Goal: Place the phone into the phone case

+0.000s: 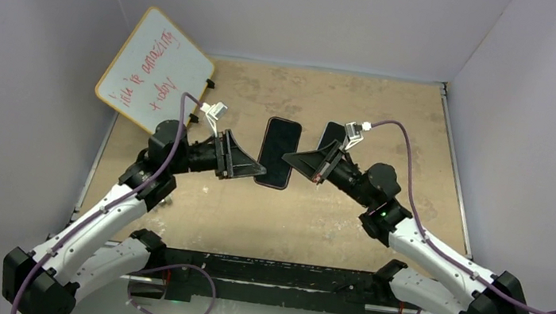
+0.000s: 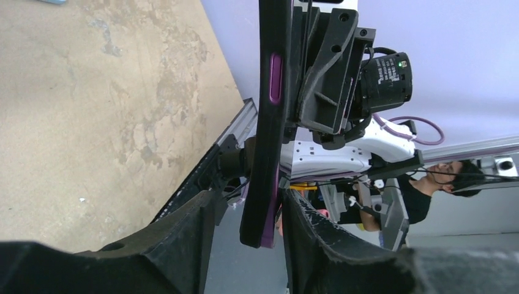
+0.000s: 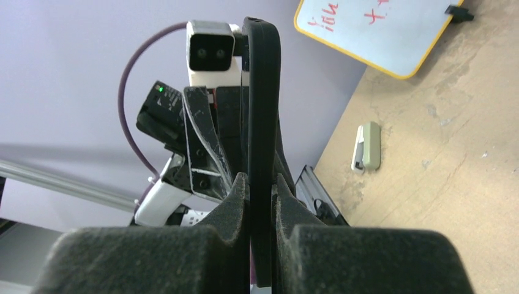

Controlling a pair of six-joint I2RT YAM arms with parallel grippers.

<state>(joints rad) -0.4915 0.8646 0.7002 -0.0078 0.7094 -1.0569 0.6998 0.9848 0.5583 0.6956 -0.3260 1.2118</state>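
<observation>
A dark slab with a black face and a purple rim (image 1: 277, 153) is held up over the middle of the table; it looks like the phone and the phone case together. In the left wrist view it is edge-on (image 2: 269, 141), a black layer with a purple button and a purple layer beside it. My right gripper (image 1: 289, 161) is shut on its right edge, its pads tight on the thin black edge (image 3: 260, 122). My left gripper (image 1: 257, 172) is open, its jaws astride the slab's lower end (image 2: 248, 196) with a gap on one side.
A second dark rectangle (image 1: 331, 135) lies on the table behind my right gripper; I cannot tell what it is. A yellow-framed whiteboard (image 1: 156, 70) leans at the back left. A small grey object (image 3: 369, 146) lies near it. A person (image 2: 447, 177) shows beyond the table's near rail.
</observation>
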